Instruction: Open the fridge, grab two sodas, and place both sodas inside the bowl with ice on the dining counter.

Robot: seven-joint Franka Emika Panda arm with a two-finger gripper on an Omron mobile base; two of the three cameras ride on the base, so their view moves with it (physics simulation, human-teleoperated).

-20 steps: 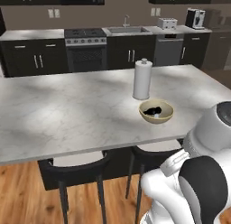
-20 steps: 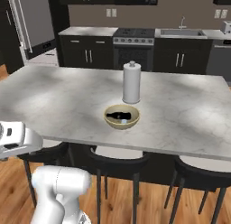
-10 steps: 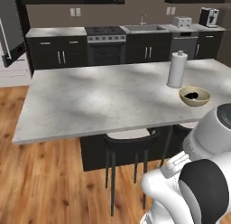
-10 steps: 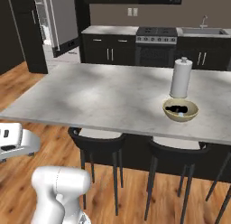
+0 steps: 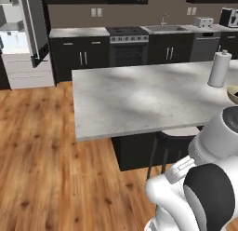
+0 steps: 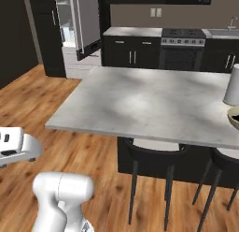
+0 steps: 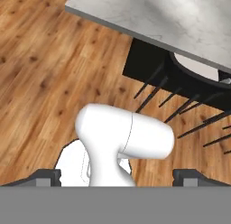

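The dining counter [image 5: 139, 99] [image 6: 149, 100] is a veined marble slab, and its near edge also crosses the top of the hand view [image 7: 171, 15]. The tan bowl [image 5: 234, 93] [image 6: 234, 117] sits on it, cut off by the right edge of both base views, but its dark contents still show. One soda partly shows in the bowl, another in the open fridge. Far left, the fridge [image 5: 13, 41] [image 6: 65, 25] stands with its grey door [image 5: 36, 27] [image 6: 87, 20] swung open. My gripper [image 7: 117, 178] is open with its fingertips [image 7: 46, 177] wide apart, looking down at the wooden floor beside the counter.
A white paper towel roll [image 5: 219, 69] [image 6: 232, 86] stands by the bowl. Black stools [image 5: 172, 137] [image 6: 154, 151] [image 7: 198, 74] are tucked under the counter's near side. Black cabinets and a stove [image 5: 128, 44] line the back wall. Wooden floor [image 5: 46, 155] stretches towards the fridge.
The base has moved and the whole view has swung left. Bowl and towel roll slid to the right edge and the open fridge came into view. The gripper stayed open.
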